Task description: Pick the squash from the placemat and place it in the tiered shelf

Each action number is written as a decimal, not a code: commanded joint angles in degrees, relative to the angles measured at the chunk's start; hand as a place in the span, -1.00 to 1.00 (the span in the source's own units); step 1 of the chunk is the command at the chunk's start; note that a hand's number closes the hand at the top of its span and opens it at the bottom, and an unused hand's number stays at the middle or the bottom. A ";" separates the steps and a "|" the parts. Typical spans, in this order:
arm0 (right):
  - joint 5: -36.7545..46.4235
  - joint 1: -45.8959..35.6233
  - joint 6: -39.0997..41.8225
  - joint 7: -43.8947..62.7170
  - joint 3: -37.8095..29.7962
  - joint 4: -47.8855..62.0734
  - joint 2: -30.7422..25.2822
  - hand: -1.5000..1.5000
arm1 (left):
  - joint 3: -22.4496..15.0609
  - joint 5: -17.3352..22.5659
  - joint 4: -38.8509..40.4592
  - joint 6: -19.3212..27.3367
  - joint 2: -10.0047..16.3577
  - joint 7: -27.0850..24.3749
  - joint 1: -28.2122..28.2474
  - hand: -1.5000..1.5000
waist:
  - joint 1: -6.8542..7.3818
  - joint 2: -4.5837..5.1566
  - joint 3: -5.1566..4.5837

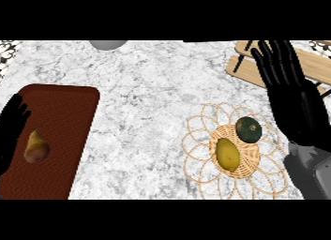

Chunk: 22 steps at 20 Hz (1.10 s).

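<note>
A dark green round squash (249, 130) lies on the woven wicker placemat (199, 136) at the lower right, next to a yellow oval fruit (227, 153). The wooden tiered shelf (328, 66) stands at the upper right corner. My right hand (298, 101) is open with straight fingers pointing away; it sits just right of the squash, apart from it, and its fingertips overlap the shelf's left end. At the left edge rests my left hand (4, 137), open and holding nothing.
A dark brown mat (64, 117) lies at the left with a pear (36, 148) on it, partly under my left hand's fingers. A grey rounded object (107, 44) shows at the counter's far edge. Bare marble lies between the two mats.
</note>
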 commanded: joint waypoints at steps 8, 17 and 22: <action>13.25 16.58 -1.37 1.10 -15.53 21.51 -22.79 1.00 | -4.72 2.46 4.43 -2.14 -6.69 3.81 2.47 0.00 | -0.84 1.94 -0.76; 7.79 16.07 22.86 -21.02 -19.90 41.76 -25.16 -1.00 | -7.49 -0.35 13.25 -4.30 -11.76 3.71 -3.71 0.00 | 2.09 -0.18 -0.54; 8.12 19.52 30.05 -15.83 -17.64 33.47 -28.58 -1.00 | -5.48 0.65 10.10 -4.73 -10.29 7.00 -2.08 0.00 | 2.06 -0.51 -0.61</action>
